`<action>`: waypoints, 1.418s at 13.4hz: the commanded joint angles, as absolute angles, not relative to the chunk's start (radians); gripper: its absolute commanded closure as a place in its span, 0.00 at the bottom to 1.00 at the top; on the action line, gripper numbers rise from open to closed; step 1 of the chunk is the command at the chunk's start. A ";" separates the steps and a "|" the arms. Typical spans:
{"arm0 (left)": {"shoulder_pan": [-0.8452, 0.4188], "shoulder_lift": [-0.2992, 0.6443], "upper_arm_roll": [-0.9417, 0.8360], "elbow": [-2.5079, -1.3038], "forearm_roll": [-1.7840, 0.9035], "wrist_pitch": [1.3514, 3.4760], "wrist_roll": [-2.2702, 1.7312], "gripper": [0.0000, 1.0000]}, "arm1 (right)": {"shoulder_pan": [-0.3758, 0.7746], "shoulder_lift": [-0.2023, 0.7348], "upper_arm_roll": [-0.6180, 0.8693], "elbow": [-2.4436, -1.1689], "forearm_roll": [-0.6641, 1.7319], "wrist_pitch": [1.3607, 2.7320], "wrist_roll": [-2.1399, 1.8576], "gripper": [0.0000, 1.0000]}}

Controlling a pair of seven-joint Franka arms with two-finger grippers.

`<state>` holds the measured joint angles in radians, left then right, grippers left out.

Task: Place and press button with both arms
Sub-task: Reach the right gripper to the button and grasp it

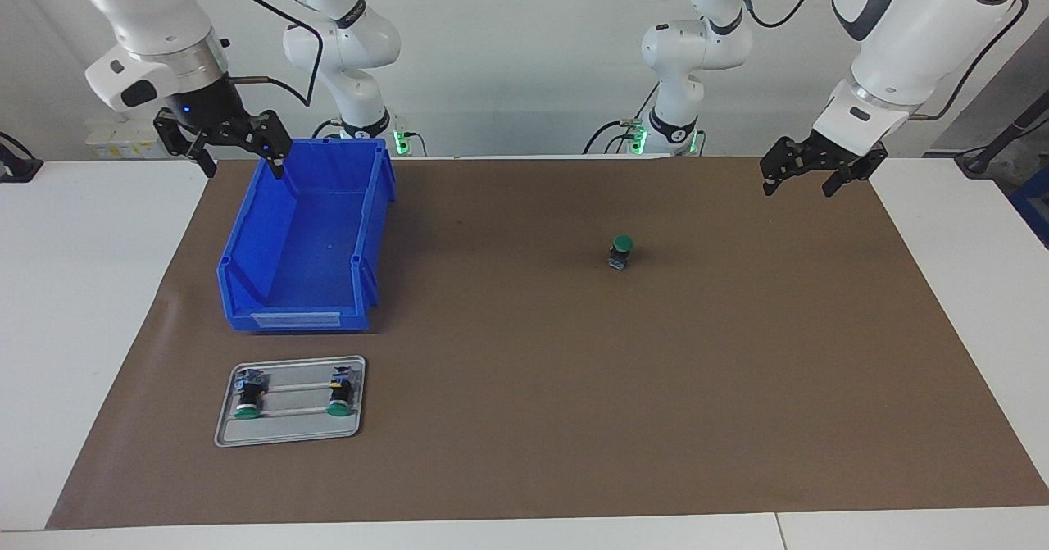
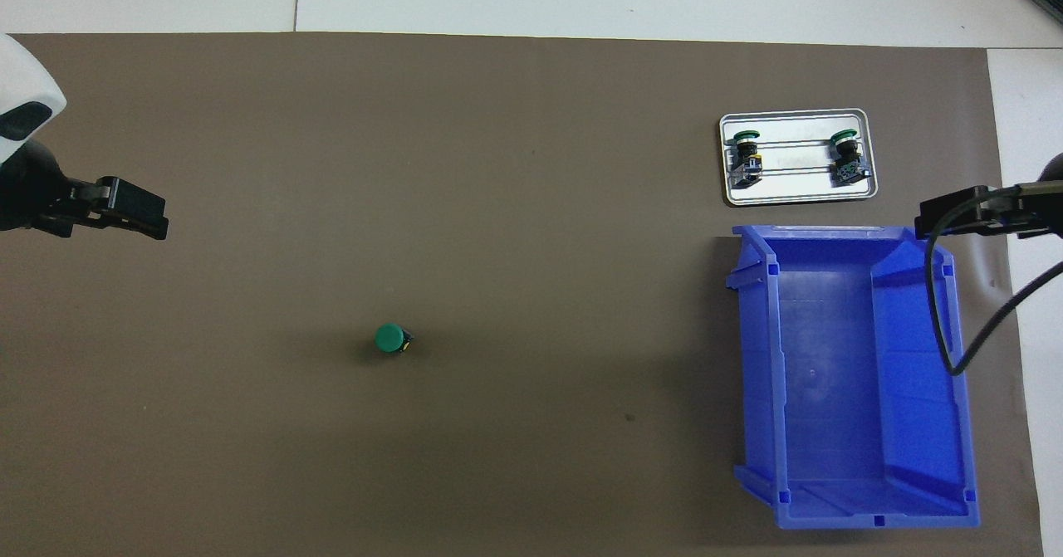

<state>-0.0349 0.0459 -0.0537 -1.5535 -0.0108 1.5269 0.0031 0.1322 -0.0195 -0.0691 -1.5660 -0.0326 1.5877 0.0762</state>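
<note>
One button [image 1: 620, 252] [image 2: 390, 339] stands upright on the brown mat, green cap up, in the half of the table toward the left arm's end. Two more buttons [image 1: 248, 394] [image 1: 340, 393] lie on their sides in a small metal tray [image 1: 287, 429] [image 2: 797, 196]. My left gripper [image 1: 800, 188] [image 2: 141, 212] hangs open in the air over the mat's edge at the left arm's end, well apart from the standing button. Over the outer rim of the blue bin, my right gripper [image 1: 243, 161] [image 2: 942, 218] is also open. Neither holds anything.
A large blue bin [image 1: 246, 247] [image 2: 776, 358], with nothing in it, sits toward the right arm's end. The tray lies just farther from the robots than the bin. The brown mat [image 1: 524, 419] covers most of the white table.
</note>
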 commanded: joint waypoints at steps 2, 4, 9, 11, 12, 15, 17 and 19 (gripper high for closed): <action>-0.008 -0.023 -0.048 -1.657 0.009 1.589 0.099 0.00 | 0.335 -0.031 -0.044 -1.696 -0.020 1.761 0.398 0.01; 0.005 -0.020 -0.048 -1.649 0.009 1.604 0.123 0.00 | 0.455 0.038 -0.044 -1.686 0.001 1.813 0.579 0.09; -0.008 -0.015 -0.048 -1.652 0.009 1.660 0.113 0.00 | 0.753 0.231 -0.043 -1.642 -0.003 2.038 1.059 0.66; -0.005 -0.018 -0.049 -1.667 0.008 1.699 0.115 0.00 | 0.820 0.276 -0.043 -1.623 -0.012 2.078 1.156 1.00; -0.009 -0.014 -0.049 -1.660 0.008 1.704 0.110 0.00 | 0.846 0.294 -0.043 -1.617 -0.014 2.098 1.198 1.00; -0.015 0.002 -0.055 -1.602 0.002 1.684 0.109 0.00 | 0.890 0.324 -0.043 -1.617 -0.020 2.135 1.270 1.00; -0.015 0.026 -0.058 -1.553 -0.002 1.655 0.107 0.00 | 0.890 0.330 -0.043 -1.617 -0.020 2.161 1.270 1.00; -0.015 0.049 -0.060 -1.522 0.006 1.611 0.107 0.00 | 0.916 0.377 -0.043 -1.617 -0.023 2.238 1.276 0.12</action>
<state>-0.0077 0.0136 -0.0626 -1.5751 -0.0065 1.6643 0.1007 0.8955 0.3230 -0.0409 -1.6361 -0.0156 2.1780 1.2562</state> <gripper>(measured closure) 0.000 0.934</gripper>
